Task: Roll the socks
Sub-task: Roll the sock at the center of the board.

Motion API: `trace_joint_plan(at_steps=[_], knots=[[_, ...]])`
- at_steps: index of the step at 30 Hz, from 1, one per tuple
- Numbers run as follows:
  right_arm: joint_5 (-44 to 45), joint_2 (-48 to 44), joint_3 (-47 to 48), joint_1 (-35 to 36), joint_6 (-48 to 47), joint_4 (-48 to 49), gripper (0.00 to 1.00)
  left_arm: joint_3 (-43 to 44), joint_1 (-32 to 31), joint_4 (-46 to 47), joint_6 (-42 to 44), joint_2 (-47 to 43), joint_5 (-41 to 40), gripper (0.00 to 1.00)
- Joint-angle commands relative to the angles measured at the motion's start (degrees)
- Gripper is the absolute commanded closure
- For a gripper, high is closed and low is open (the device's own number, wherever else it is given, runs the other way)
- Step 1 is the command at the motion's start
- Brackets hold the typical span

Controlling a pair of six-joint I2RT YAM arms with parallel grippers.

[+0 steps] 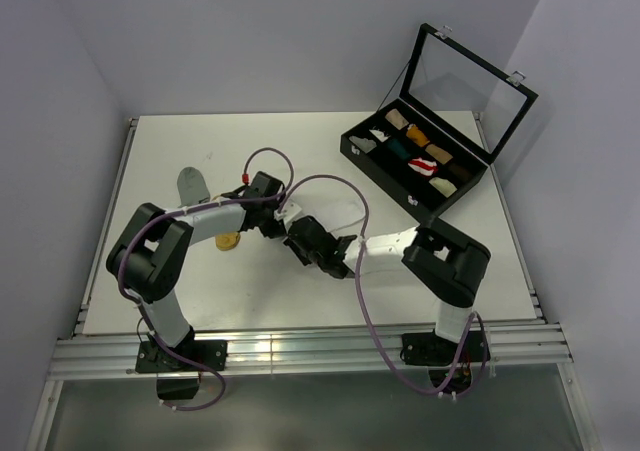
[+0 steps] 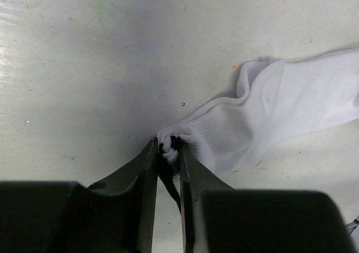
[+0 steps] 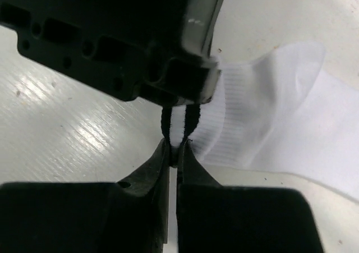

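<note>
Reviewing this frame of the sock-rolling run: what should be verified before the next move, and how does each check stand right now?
1. Left gripper has the white sock by its cuff: ok.
2. Right gripper is pinched on the striped cuff edge: ok, fabric shows between its fingers.
3. The sock's body lies flat for rolling: not ok, it is rumpled, with a fold beside the cuff.
4. The two grippers are clear of each other: cannot tell; they look nearly touching in the right wrist view.
5. Grey sock and mustard sock are out of the way: ok, both lie off to the left.
</note>
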Motion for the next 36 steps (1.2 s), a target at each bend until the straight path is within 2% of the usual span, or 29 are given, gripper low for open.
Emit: trace_joint_plan(at_steps=[1, 9, 12, 20, 28, 36], knots=[[-8.3, 1.0, -1.2, -1.6, 4.0, 1.2, 1.0, -1.5, -0.6, -3.2, 0.2, -1.6, -0.2, 0.71], [-36.3, -2.0, -7.1, -15.2, 18.1, 9.8, 1.0, -6.0, -0.5, 0.6, -6.3, -9.3, -1.2, 0.42], [-45.3, -0.1, -8.2, -18.4, 24.3, 14.0, 1.0, -8.6, -0.6, 3.7, -8.1, -11.5, -1.2, 0.37], [-60.8, 9.5, -9.5, -25.6, 41.4, 26.5, 1.0, -9.8, -0.5, 7.0, -9.5, -10.6, -1.0, 0.37], [-65.2, 15.7, -11.9, -29.2, 51.6, 36.1, 1.0, -9.1, -0.6, 8.3, -9.5, -8.4, -0.8, 0.38], [-66.1, 18.8, -11.8, -30.2, 54.5, 37.0, 1.0, -6.9, -0.6, 9.2, -8.5, -5.0, -0.9, 0.39]])
